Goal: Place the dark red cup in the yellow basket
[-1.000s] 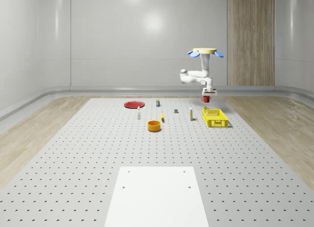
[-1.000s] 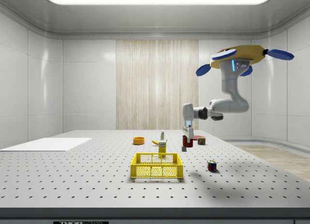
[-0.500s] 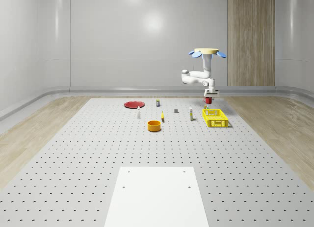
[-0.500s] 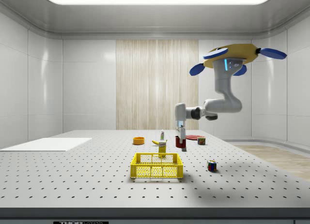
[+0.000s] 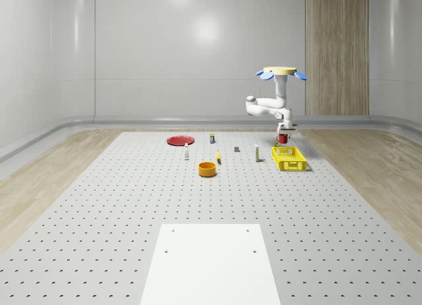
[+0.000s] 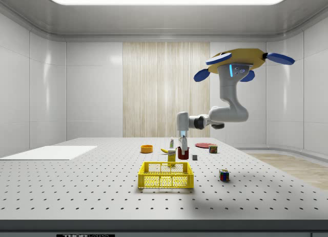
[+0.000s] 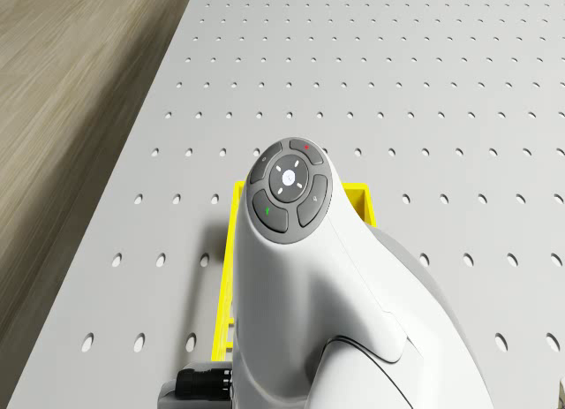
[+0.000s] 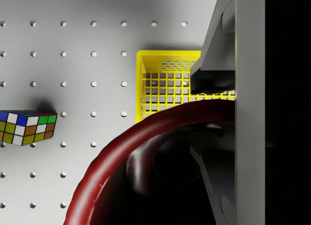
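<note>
The dark red cup (image 6: pixel 183 148) is held clamped in the hand (image 6: pixel 182 148), in the air above the yellow basket (image 6: pixel 165 176) (toward its far end in the side view). The drone (image 6: pixel 237 61) is seen hovering above the counter (image 5: pixel 99 206), over the basket's surroundings. In the wrist view a colour-tiled cube (image 8: pixel 26 127) is seen lying beside the basket.

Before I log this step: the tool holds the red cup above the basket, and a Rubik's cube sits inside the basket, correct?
Not quite. The tool does hold the cup above the basket, but the Rubik's cube sits on the table beside the basket, apart from it, as the wrist view shows.
</note>
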Motion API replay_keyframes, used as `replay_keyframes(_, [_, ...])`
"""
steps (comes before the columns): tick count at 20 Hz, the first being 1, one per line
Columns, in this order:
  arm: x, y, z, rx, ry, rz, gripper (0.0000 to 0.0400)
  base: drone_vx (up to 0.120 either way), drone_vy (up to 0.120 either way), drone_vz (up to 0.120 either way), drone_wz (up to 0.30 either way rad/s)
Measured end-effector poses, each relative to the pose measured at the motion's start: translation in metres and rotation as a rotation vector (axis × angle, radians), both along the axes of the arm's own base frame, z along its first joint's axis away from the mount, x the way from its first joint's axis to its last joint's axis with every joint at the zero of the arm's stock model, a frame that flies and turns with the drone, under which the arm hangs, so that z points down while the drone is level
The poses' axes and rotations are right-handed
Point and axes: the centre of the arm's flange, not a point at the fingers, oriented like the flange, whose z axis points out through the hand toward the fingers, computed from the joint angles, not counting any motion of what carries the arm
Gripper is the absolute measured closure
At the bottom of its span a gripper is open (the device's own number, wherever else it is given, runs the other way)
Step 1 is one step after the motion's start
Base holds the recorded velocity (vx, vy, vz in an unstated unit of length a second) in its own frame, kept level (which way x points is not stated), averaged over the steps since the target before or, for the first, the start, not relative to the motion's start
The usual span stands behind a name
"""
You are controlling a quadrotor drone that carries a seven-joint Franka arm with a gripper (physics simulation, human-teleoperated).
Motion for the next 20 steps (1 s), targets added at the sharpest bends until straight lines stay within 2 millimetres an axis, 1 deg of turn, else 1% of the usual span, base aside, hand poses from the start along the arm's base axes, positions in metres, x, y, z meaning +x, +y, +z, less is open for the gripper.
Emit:
replay_keyframes(4, [0.0000, 0.0000, 0.0000, 0.000, 0.000, 0.000, 0.0300, 0.120, 0.000, -0.060, 0.000])
replay_keyframes(9, [0.0000, 0.0000, 0.0000, 0.000, 0.000, 0.000, 0.0300, 0.120, 0.000, -0.008, 0.000])
replay_keyframes(20, [0.0000, 0.0000, 0.0000, 0.000, 0.000, 0.000, 0.0300, 0.120, 0.000, -0.116, 0.000])
